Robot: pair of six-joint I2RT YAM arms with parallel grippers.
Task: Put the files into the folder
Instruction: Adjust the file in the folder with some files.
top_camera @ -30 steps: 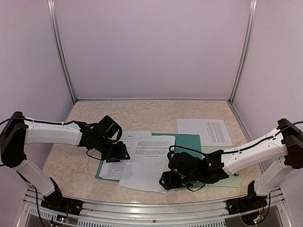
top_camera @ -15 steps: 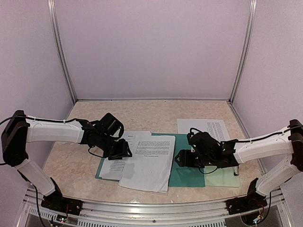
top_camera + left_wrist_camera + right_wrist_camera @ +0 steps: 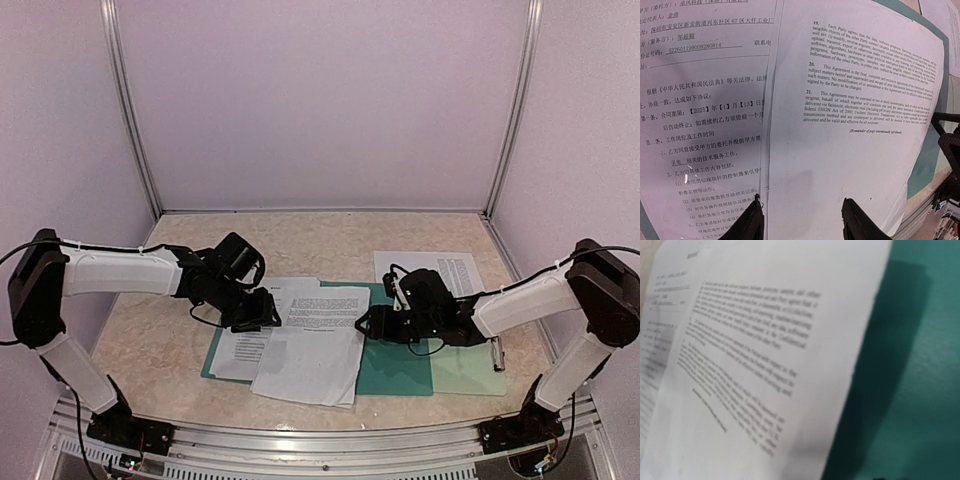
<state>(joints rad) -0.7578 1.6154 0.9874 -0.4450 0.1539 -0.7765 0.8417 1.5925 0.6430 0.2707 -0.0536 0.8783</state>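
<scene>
Two printed white sheets lie overlapped on the dark teal folder (image 3: 396,366): the top sheet (image 3: 310,345) with English text, and a lower sheet (image 3: 238,352) at its left. A third sheet (image 3: 455,278) lies at the back right. My left gripper (image 3: 264,310) is open, its fingers spread just above the top sheet's left edge (image 3: 850,100), beside the lower sheet (image 3: 700,115). My right gripper (image 3: 371,323) is low over the folder at the top sheet's right edge. The right wrist view shows both sheets and the folder (image 3: 912,390), blurred, with no fingers.
A pale mint-green clipboard (image 3: 468,368) with a metal clip (image 3: 497,355) lies right of the folder, partly under it. The enclosure walls stand close on both sides and behind. The table's front rail runs along the near edge.
My right gripper has swung from the top sheet's front right corner back to its right edge. My left gripper has crept slightly right onto the sheets.
</scene>
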